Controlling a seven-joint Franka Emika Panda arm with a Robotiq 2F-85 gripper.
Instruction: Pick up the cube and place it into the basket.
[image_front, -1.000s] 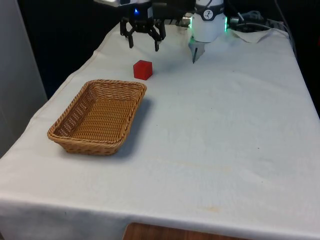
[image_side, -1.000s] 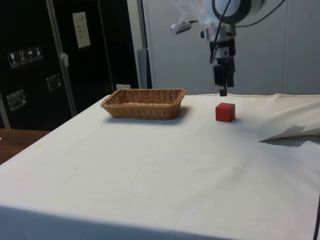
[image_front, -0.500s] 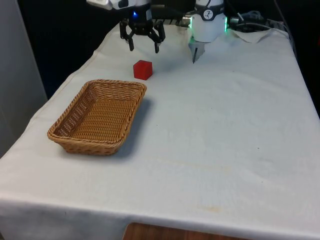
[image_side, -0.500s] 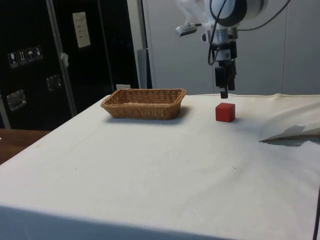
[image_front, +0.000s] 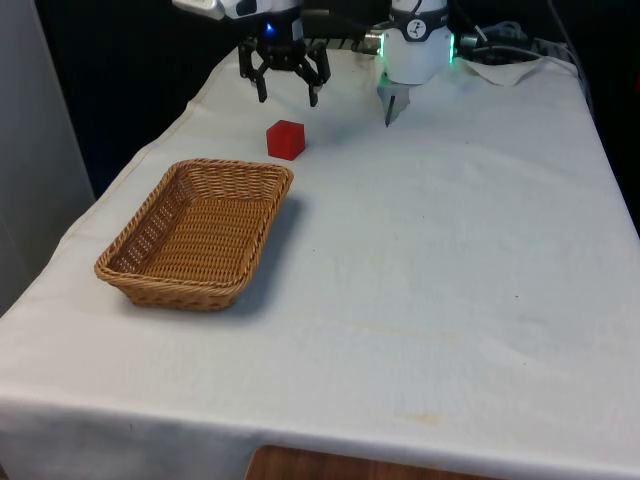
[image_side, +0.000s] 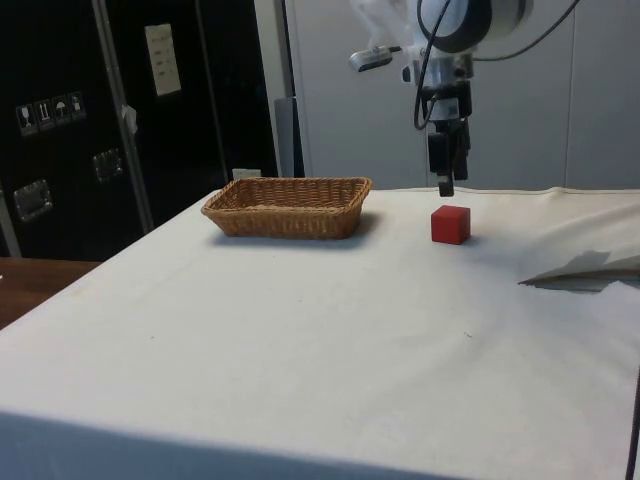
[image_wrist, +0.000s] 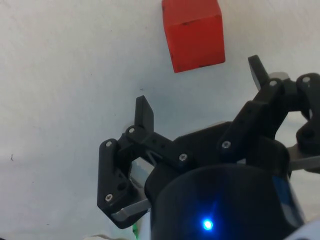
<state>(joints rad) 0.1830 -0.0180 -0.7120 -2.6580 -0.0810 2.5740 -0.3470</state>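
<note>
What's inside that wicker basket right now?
Nothing that I can see: the basket shows only its bare woven floor. The red cube sits on the cloth beyond it, below the open gripper. The near wall hides a strip of floor.

Red cube (image_wrist: 193, 34) on white cloth (image_wrist: 60, 75), spread pincer (image_wrist: 201, 87) above

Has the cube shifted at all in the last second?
No. The red cube sits at the same spot beyond the basket's far corner in the front view, with the open gripper above it.
</note>
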